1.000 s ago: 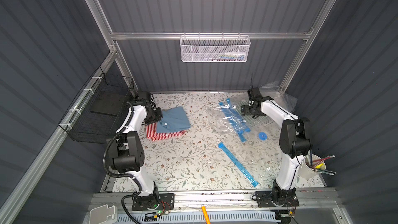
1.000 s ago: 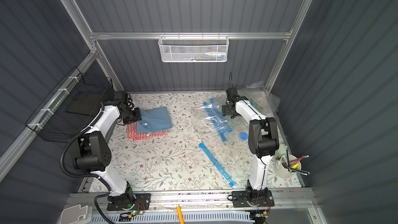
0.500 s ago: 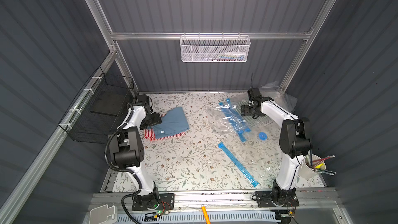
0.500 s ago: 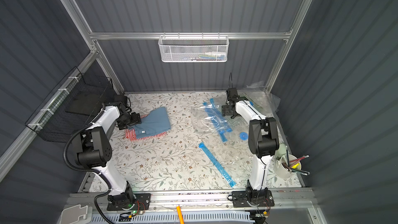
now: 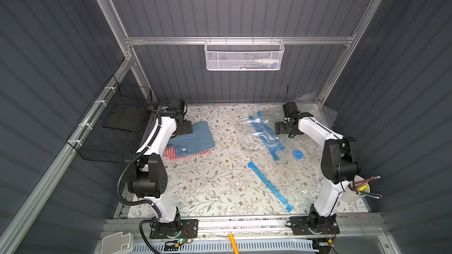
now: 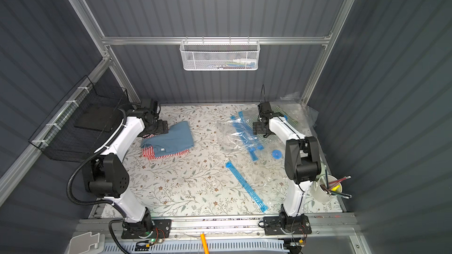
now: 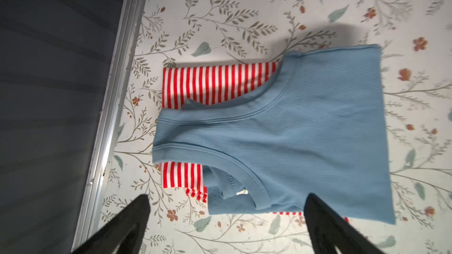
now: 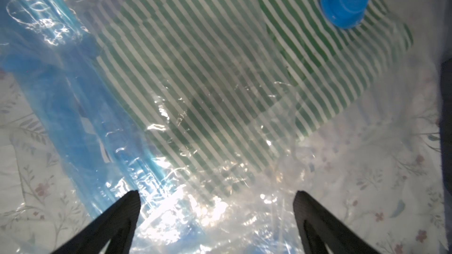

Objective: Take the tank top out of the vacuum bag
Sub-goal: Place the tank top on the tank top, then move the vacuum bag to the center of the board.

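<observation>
Floral desk (image 5: pixel 208 186) is lying below. My left fingers (image 7: pixel 127 221), spread wide and empty, are hovering over the blue top (image 7: pixel 305 130), out of the bag (image 8: pixel 318 162) on a red-striped one (image 7: pixel 208 81) near the far left corner. My right fingers (image 8: pixel 117 216), equally spread and empty, are hanging over the bag at the far right corner, a green-striped top (image 8: pixel 195 69) lying inside ahead.

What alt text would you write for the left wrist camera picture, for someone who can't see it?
A blue ribbed tank top lies flat on a red-and-white striped garment on the floral table. The left tool is open, its black fingers spread wide, holding nothing.
</observation>
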Robot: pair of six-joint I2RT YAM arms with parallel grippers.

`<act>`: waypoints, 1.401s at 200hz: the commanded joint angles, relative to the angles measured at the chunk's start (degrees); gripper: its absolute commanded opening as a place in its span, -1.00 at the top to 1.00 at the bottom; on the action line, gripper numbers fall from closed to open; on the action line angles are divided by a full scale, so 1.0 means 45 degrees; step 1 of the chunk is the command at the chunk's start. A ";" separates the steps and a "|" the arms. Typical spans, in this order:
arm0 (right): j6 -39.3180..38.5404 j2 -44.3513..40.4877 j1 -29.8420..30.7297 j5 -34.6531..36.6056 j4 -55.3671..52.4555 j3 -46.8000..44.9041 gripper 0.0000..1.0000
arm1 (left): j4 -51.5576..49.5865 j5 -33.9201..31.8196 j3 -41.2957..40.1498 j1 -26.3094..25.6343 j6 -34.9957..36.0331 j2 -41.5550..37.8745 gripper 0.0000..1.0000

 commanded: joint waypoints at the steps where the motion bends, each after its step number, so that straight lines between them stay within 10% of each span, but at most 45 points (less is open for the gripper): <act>1: 0.0439 -0.0612 -0.0094 -0.0519 0.0061 -0.0541 -0.98 | 0.0811 0.1211 -0.0169 -0.0497 -0.0638 -0.0773 -0.99; 85: 0.2709 -0.2787 -0.0395 -0.1849 0.1570 -0.3455 -0.98 | 0.7477 0.6199 -0.3442 -0.3565 -0.2784 -0.0973 -0.99; 148: 0.2983 -0.1489 -0.0395 -0.0602 0.1246 -0.3193 -0.97 | 0.8507 0.6871 -0.4095 -0.4008 -0.3021 -0.0503 -0.99; 233: 0.3060 -0.1572 -0.0439 0.1086 0.1188 -0.2928 0.99 | 0.8800 0.7310 -0.4492 -0.4013 -0.3075 -0.0447 -0.99; 280: 0.2446 -0.3329 -0.0473 0.2452 0.0932 -0.3445 1.00 | 0.8910 0.7214 -0.4502 -0.4013 -0.2902 -0.0417 -0.99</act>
